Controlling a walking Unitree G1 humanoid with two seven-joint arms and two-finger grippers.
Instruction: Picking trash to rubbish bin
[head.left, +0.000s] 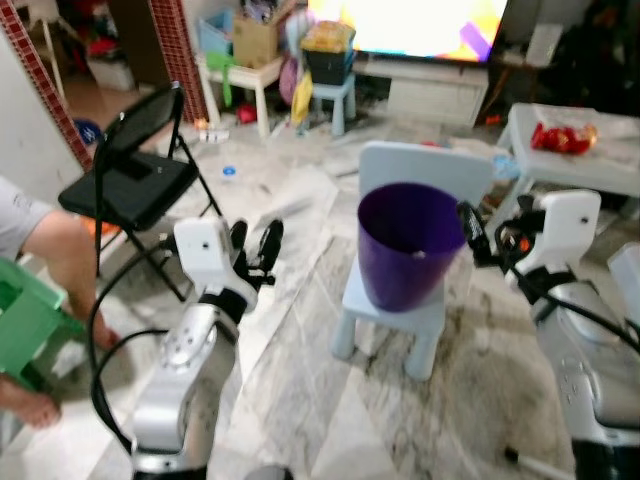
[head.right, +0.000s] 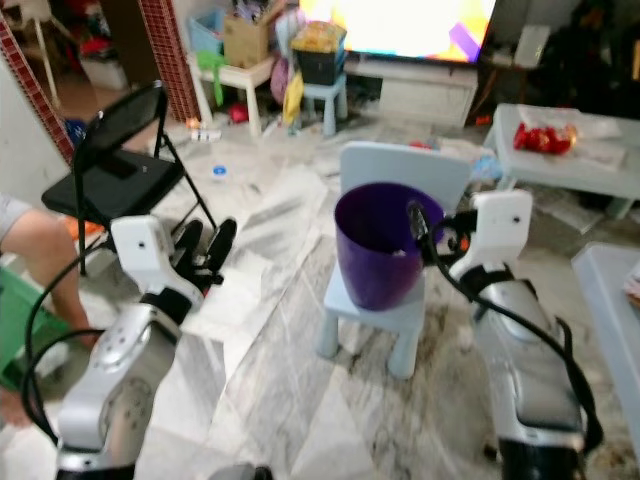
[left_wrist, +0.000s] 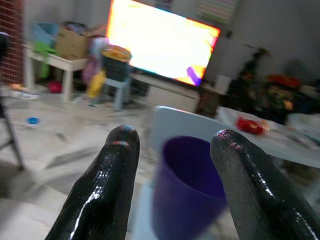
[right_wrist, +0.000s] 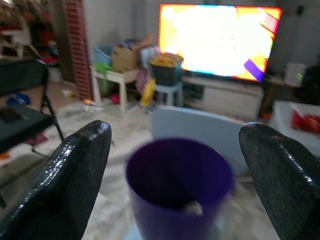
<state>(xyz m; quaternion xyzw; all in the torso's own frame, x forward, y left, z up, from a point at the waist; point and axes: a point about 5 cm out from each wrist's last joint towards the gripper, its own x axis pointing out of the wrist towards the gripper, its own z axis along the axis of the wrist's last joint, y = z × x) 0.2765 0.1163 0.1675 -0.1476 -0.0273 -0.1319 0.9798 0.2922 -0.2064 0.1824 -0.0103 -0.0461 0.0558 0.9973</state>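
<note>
No readable writing or brand marks anywhere; the TV (head.left: 405, 25) shows only bright colour patches.

One purple bin (head.left: 408, 245) stands upright on the seat of one pale blue child's chair (head.left: 392, 300), on the marble floor (head.left: 300, 400). Inside the bin, one small pale scrap (right_wrist: 192, 206) lies at the bottom.

Left end effector (head.left: 257, 243): fingers apart, empty, raised left of the bin, well apart from it. Right end effector (head.right: 418, 232): fingers wide apart in the wrist view, empty, held close by the bin's right rim.

One black folding chair (head.left: 130, 180) at left. One white counter (head.left: 575, 165) at right carries a red packet (head.left: 562, 137). A person's leg (head.left: 70, 260) and a green stool (head.left: 25, 320) at the left edge.
</note>
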